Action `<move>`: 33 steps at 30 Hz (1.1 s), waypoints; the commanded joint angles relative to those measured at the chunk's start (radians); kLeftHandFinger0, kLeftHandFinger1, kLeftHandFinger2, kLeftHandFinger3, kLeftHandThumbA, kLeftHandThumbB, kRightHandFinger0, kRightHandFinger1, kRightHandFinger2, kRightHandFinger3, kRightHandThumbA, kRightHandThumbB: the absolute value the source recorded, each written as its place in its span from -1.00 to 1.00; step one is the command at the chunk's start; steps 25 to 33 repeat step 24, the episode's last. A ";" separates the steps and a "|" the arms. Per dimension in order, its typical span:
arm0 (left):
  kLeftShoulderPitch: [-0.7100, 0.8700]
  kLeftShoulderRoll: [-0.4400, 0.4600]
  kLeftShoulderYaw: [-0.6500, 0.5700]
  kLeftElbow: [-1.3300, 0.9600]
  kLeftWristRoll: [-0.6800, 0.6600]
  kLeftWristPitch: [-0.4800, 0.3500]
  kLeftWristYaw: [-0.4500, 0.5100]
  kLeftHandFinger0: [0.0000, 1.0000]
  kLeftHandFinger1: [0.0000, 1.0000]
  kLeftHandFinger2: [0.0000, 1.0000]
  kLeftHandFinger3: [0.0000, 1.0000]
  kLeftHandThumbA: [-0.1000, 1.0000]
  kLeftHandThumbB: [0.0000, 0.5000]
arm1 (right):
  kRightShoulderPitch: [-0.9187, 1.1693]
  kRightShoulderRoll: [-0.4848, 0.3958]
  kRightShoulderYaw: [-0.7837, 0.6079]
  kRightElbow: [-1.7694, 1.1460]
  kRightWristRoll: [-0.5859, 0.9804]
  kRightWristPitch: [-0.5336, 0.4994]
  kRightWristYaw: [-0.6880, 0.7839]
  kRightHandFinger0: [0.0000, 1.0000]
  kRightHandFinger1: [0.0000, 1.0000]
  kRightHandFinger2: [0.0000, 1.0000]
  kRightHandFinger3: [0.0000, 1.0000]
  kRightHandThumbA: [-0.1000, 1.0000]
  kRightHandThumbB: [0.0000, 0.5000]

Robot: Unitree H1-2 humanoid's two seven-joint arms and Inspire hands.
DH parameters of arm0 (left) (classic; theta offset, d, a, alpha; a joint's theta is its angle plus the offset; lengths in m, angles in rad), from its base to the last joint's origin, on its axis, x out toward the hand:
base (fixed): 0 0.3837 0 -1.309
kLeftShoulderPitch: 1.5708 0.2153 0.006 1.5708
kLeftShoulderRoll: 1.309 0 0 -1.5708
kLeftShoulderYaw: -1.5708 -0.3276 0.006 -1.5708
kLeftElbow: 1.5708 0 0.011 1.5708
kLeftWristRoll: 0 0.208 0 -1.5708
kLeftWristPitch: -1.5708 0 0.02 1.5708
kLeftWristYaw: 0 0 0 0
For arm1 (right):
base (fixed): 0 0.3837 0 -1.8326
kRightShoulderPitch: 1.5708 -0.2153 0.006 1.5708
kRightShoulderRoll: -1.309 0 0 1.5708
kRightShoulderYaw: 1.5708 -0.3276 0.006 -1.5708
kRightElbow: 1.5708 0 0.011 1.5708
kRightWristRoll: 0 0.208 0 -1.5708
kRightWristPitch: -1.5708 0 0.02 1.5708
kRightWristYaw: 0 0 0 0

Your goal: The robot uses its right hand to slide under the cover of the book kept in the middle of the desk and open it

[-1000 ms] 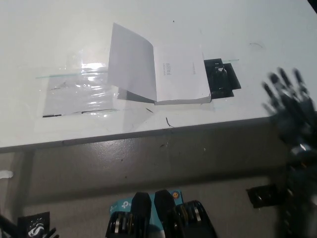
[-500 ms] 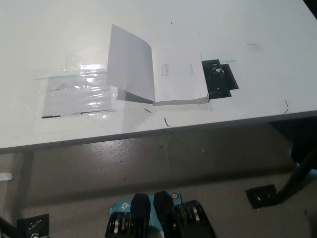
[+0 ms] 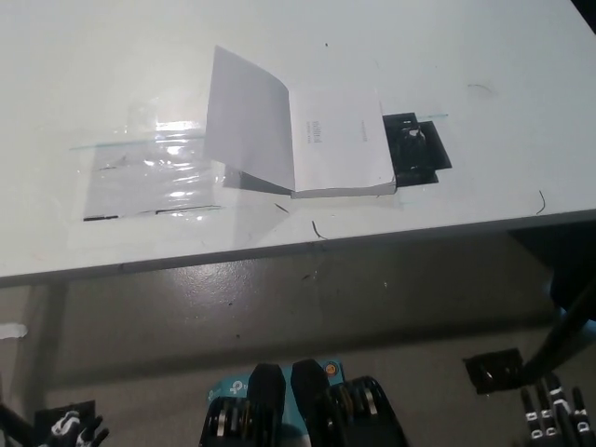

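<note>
The white worktop [image 3: 484, 56] takes up the upper part of the view, its near edge running slightly uphill from lower left to the right, with grey floor [image 3: 279, 307] below it. Against a second ago, when the black right hand was raised with spread fingers beside the worktop's right end, that hand [image 3: 556, 416] now sits low at the bottom right corner, off the worktop, only its fingertips showing; I cannot tell whether it is released or clenched. The black left hand [image 3: 74, 430] peeks in at the bottom left corner, too little of it visible to tell its state. The book [image 3: 307, 140] has not shifted: it lies in the middle of the worktop, just back from the near edge, cover [image 3: 250, 116] lifted and leaning left, a white first page with small print facing up. A shiny clear plastic sheet [image 3: 149, 172] lies to its left, a black patch [image 3: 414, 149] touching its right side. The rest of the worktop is bare.
</note>
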 commanded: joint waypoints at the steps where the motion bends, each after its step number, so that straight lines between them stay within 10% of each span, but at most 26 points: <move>1: -0.020 -0.010 -0.019 -0.034 -0.014 0.006 -0.013 0.58 0.38 0.46 0.58 0.68 -0.35 | -0.014 0.021 0.024 0.016 -0.058 -0.095 0.035 0.34 0.37 0.50 1.00 1.00 -0.11; 33: -0.006 -0.010 -0.035 -0.028 -0.018 -0.001 -0.017 0.64 0.41 0.49 0.55 0.71 -0.30 | -0.006 0.033 0.065 0.030 -0.071 -0.100 0.029 0.32 0.35 0.51 1.00 1.00 -0.14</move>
